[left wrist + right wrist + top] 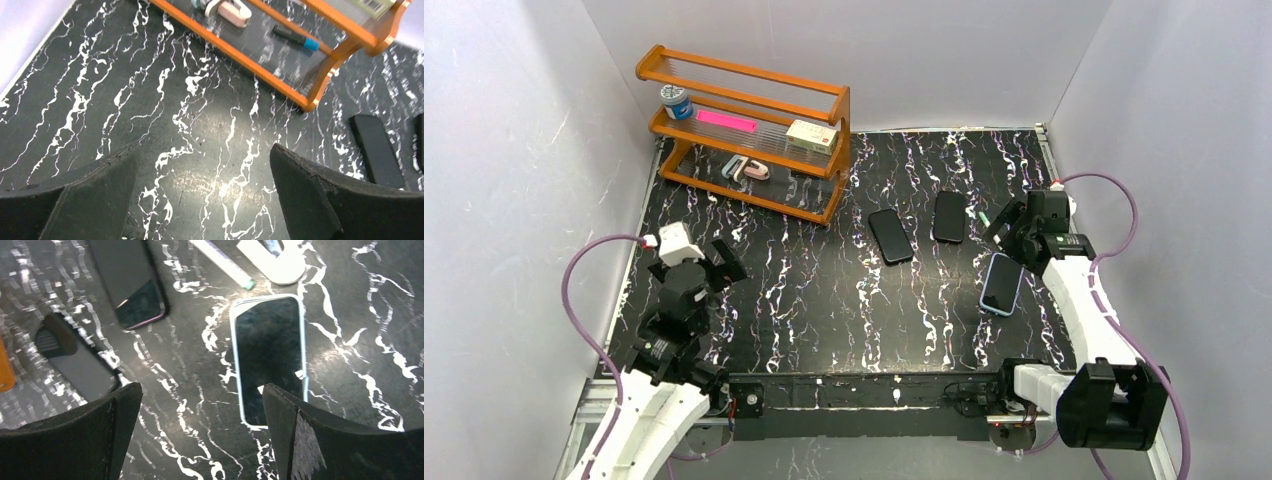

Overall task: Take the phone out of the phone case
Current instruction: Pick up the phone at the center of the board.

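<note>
A phone with a dark screen lies face up in a pale blue phone case [1002, 284] on the black marbled table, right of centre. In the right wrist view this cased phone [270, 355] lies just ahead of my right finger, whose tip overlaps its near corner. My right gripper [1007, 226] [201, 387] hovers above the table beside it, open, nothing between its fingers. My left gripper [721, 262] [204, 150] is open over bare table at the left, far from the phone.
Two more dark phones [891, 236] [950, 216] lie near the middle. A white marker with a green tip [222, 262] and a white curved object [274, 261] lie beyond the cased phone. An orange wooden shelf [754, 130] with small items stands back left. White walls enclose the table.
</note>
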`<state>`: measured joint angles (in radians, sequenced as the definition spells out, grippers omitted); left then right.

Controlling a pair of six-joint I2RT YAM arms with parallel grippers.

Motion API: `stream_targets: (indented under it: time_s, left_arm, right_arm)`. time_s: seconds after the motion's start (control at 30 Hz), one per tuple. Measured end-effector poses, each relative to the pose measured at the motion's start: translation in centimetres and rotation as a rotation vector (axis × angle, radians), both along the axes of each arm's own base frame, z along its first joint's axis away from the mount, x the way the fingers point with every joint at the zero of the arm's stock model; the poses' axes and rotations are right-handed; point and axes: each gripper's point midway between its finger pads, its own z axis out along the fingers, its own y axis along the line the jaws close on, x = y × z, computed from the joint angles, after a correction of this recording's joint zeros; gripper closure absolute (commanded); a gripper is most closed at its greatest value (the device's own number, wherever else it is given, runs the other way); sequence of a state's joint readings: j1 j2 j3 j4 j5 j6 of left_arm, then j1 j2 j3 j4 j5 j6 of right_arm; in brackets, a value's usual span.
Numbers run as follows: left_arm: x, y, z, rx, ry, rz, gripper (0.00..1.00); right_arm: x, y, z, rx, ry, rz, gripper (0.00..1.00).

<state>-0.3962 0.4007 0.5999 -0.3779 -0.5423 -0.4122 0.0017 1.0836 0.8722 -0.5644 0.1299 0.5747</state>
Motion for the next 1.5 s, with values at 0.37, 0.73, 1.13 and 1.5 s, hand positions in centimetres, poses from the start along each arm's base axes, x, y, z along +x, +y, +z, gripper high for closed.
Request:
stream_targets:
  time_s: [0.37, 0.73, 1.13, 1.5]
  left_arm:
    - [0.7, -1.2, -2.4, 0.051, 0.116, -0.064, 0.02]
    - [0.7, -2.1, -1.9, 0.045, 0.091, -0.124, 0.02]
    - [0.8, -3.0, -1.6, 0.034, 0.079, -0.175, 0.02]
    - [0.9, -3.5, -1.2, 0.027, 0.065, -0.204, 0.02]
  right_arm:
    - [-1.3, -2.7, -7.2, -0.115, 0.296, -0.099, 0.01]
    - [-1.9, -3.9, -10.4, -0.125, 0.419, -0.066, 0.01]
    - [-2.0, -3.0, -11.9, -0.085, 0.463, 0.015, 0.01]
    - [-2.0, -2.8, -12.9, -0.068, 0.534, 0.045, 0.04]
